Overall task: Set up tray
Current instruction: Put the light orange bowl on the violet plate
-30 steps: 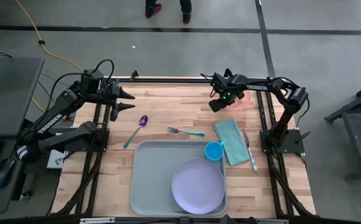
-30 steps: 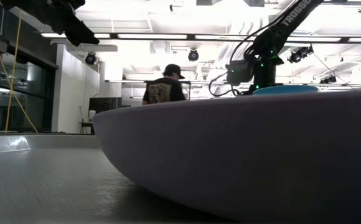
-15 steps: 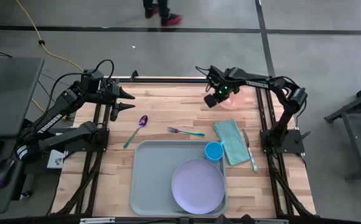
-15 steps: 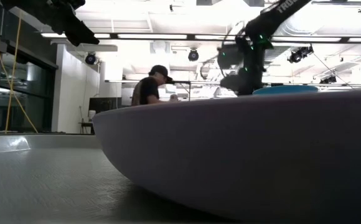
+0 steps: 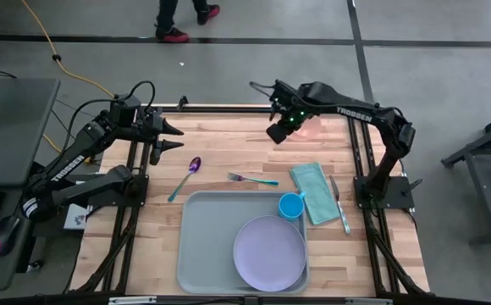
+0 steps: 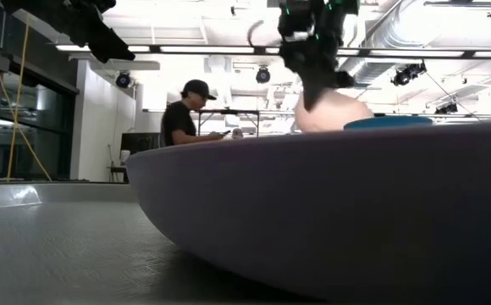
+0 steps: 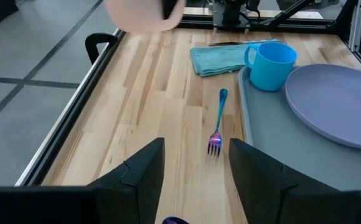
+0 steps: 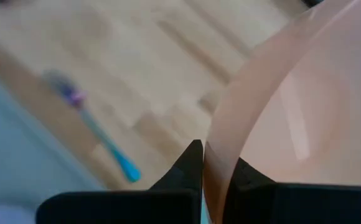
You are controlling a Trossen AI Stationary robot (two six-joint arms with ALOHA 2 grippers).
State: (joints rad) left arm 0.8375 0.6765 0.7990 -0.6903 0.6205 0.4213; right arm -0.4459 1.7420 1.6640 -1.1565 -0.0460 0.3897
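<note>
Plate (image 5: 269,252), a round lavender plastic one, sits at the near right of the large flat grey-blue rectangular plastic tray (image 5: 205,241), which lies at the near middle of the wooden table (image 5: 228,152). A small blue plastic cup (image 5: 290,205) stands at the tray's far right corner, beside a folded teal cloth (image 5: 314,192) and a metal knife (image 5: 339,205) on the wood. Beyond the tray lie a teal-handled fork (image 5: 251,179) and a purple spoon (image 5: 186,176). Farther back, the right gripper (image 5: 279,127) pinches the rim of a pale pink plastic bowl (image 5: 306,124); over the last second it has swung the bowl leftward along the far edge and lifted it, so I judge the bowl is heading for the tray. The left gripper (image 5: 173,135) waits at the far left, fingers spread.
</note>
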